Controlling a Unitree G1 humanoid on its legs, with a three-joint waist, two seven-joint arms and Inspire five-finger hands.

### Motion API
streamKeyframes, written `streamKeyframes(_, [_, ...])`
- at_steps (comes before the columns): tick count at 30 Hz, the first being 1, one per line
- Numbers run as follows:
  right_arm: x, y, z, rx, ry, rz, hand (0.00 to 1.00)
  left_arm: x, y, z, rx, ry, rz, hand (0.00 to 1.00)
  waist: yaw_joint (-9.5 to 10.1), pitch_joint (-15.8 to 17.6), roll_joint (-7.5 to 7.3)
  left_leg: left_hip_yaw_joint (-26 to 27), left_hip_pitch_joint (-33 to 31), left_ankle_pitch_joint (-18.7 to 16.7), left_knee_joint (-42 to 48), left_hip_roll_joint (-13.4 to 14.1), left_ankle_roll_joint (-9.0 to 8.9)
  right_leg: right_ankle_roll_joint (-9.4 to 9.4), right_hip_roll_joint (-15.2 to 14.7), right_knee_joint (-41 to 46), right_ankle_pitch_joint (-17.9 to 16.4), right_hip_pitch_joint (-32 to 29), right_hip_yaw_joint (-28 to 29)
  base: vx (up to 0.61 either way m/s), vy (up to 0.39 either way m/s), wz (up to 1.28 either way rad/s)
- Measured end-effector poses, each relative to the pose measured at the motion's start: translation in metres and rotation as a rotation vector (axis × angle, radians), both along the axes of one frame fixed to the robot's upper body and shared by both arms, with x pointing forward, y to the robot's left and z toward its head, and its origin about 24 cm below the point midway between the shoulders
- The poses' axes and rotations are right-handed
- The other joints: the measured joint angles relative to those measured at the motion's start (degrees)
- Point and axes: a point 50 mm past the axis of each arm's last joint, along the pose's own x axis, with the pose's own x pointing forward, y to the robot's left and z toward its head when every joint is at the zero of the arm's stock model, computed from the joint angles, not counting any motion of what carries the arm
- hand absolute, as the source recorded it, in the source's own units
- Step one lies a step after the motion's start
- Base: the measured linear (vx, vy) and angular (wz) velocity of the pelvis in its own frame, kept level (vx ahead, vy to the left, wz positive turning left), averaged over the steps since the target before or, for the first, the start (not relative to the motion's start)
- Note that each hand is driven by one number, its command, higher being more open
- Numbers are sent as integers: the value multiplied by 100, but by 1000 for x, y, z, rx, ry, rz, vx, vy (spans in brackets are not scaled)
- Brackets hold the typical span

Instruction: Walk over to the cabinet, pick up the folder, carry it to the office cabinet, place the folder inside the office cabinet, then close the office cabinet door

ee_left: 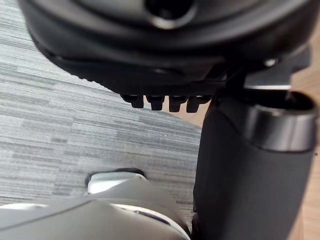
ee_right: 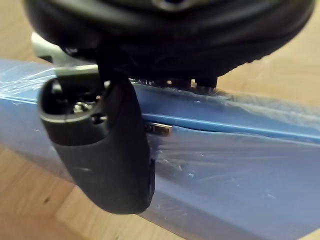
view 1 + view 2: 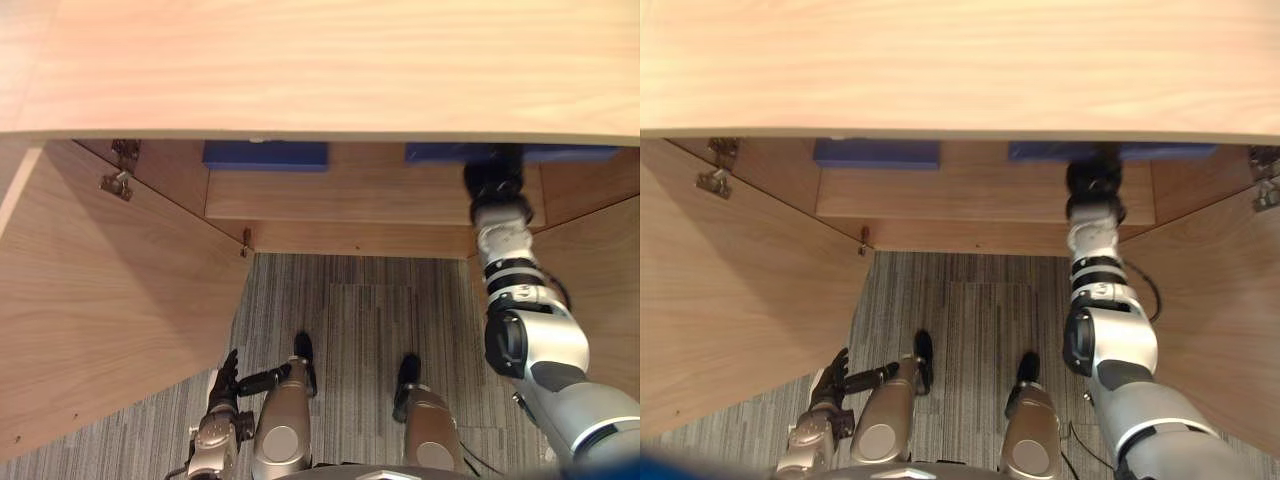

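Note:
A blue folder (image 3: pixel 570 153) wrapped in clear film (image 2: pixel 240 170) lies on the wooden shelf (image 3: pixel 330 195) inside the open cabinet, at the right. My right hand (image 3: pixel 493 180) reaches into the cabinet under its top and holds this folder. Its thumb (image 2: pixel 107 150) lies across the folder's face and the fingers are curled behind the folder's edge. My left hand (image 3: pixel 225 385) hangs low at the lower left beside my leg, fingers relaxed and holding nothing.
A second blue folder (image 3: pixel 265 155) lies on the same shelf further left. The cabinet's wooden top (image 3: pixel 320 70) overhangs the opening. The left door (image 3: pixel 100 310) and the right door (image 3: pixel 600 270) both stand open toward me. Grey striped carpet (image 3: pixel 350 320) lies below.

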Motion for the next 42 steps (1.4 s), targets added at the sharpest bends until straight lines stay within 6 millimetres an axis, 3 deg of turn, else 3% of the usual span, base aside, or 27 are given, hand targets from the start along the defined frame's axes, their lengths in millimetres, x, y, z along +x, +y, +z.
streamKeyframes(2, [0,-3,32,-7,-91,-17,0,10,-2,5,-7,-30,1,100,-2,16,11,-31,-468,-396,797,0,30,75,-185,830,-511,-473,61,-108,26,-2])
streamKeyframes(5, [1,-1,61,7,-171,-6,0,23,-5,11,-22,-70,4,100,-3,54,80,-113,-1018,-673,1491,-2,63,139,-328,1546,-927,-1001,120,-108,11,3])
streamKeyframes(8, [1,1,75,-15,-170,2,0,32,-7,16,-48,-109,19,100,43,103,171,-156,-1473,-789,1906,-26,77,134,-458,2096,-1172,-1489,171,-115,-12,9])
streamKeyframes(14, [10,13,77,-102,-79,45,0,37,-11,21,-65,-143,23,100,110,132,227,-167,-1740,-796,2045,-58,75,74,-554,2483,-1320,-1852,212,-22,-39,6])
streamKeyframes(15, [11,17,80,-133,-66,58,100,37,-12,21,-66,-148,24,100,110,142,248,-176,-1768,-795,2051,-85,75,65,-588,2544,-1362,-1886,210,3,-44,12])
streamKeyframes(19, [13,25,93,-171,-60,82,100,40,-13,24,-68,-168,21,100,149,157,286,-222,-1879,-794,2073,-122,74,34,-642,2670,-1410,-2002,196,12,-32,9])
streamKeyframes(27, [16,29,94,-188,-28,86,100,41,-16,25,-67,-169,11,100,176,147,312,-220,-1852,-791,2056,-174,78,9,-708,2734,-1424,-1983,175,15,-4,5])
streamKeyframes(34, [21,36,77,-521,123,93,100,40,-22,23,-66,-150,-8,100,170,108,372,-224,-1631,-675,1820,-216,68,3,-742,2564,-1427,-1742,66,-5,-17,3])
streamKeyframes(39, [25,43,61,-952,236,143,100,36,-24,20,-67,-132,-20,100,180,56,411,-265,-1549,-508,1558,-216,-6,-6,-733,2363,-1422,-1635,-45,4,-45,6])
streamKeyframes(42, [24,37,41,-1222,352,152,100,36,-25,19,-61,-125,-43,100,199,10,410,-274,-1493,-468,1459,-212,-24,-29,-719,2283,-1407,-1579,-91,19,-28,2])
